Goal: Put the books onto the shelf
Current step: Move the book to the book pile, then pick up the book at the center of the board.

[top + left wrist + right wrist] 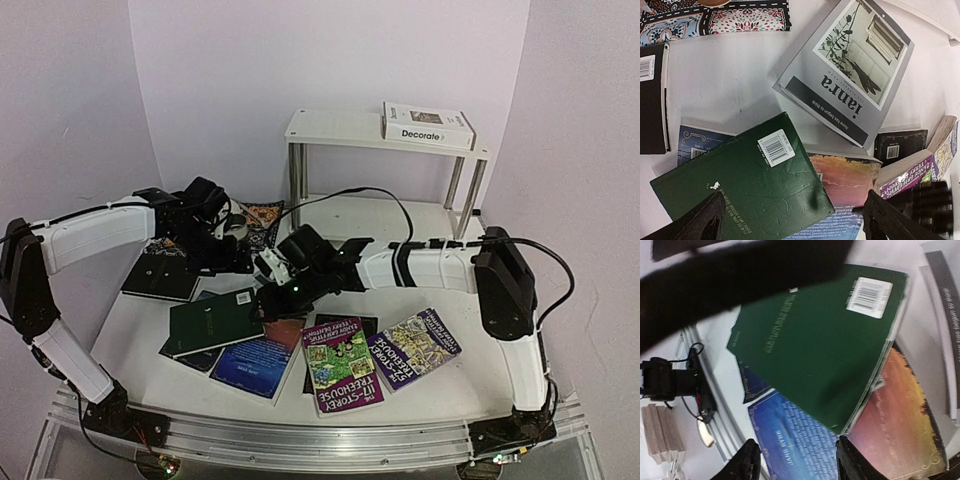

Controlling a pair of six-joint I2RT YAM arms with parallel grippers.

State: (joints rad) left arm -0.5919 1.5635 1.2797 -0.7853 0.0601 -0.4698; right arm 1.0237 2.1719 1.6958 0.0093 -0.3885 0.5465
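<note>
While left hand (795, 222) and right hand (797, 460) gape, "Decorate" (428, 126) on shelf (330, 130), "janra" (845, 75), "Storey Treehouse" (342, 362) below.

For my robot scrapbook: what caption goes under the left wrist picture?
Open left gripper hovers over a dark green book, the grey janra book lying just beyond.

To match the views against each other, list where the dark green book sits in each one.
Top external: dark green book left of centre, near the front.
Left wrist: lower middle, running off the bottom edge.
Right wrist: centre, tilted.
Shared landmark: its white barcode sticker.
</note>
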